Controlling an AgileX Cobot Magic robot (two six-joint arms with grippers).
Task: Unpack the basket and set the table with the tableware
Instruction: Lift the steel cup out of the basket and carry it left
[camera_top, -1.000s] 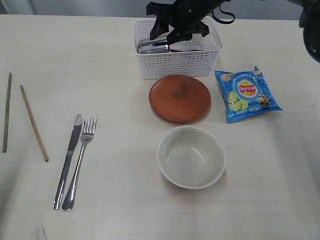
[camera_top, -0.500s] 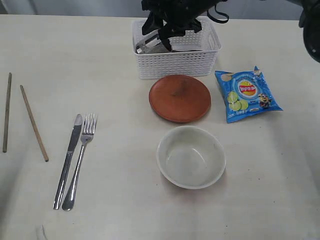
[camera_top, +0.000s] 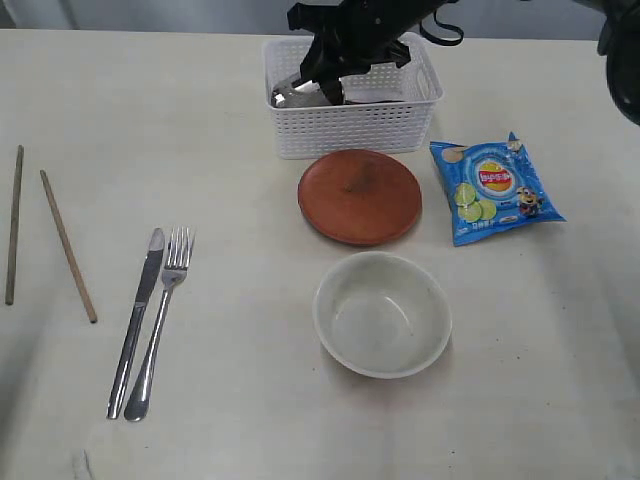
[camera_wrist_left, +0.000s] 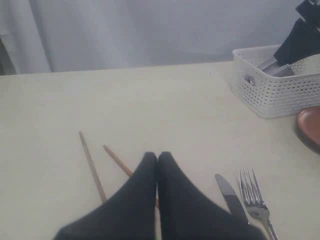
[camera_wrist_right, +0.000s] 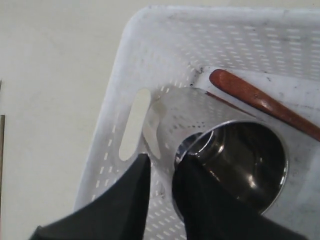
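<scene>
My right fingers (camera_wrist_right: 131, 195) stand narrow, pinching the thin, mirror-bright wall of the steel cup (camera_wrist_right: 200, 112). The cup lies on its side in the white lattice basket (camera_wrist_right: 112, 115), beside a smooth red-brown wooden spoon (camera_wrist_right: 250, 95). My left fingers (camera_wrist_left: 157, 160) are pressed together above the pale counter (camera_wrist_left: 150, 100), over slim wooden chopsticks (camera_wrist_left: 90, 165).
</scene>
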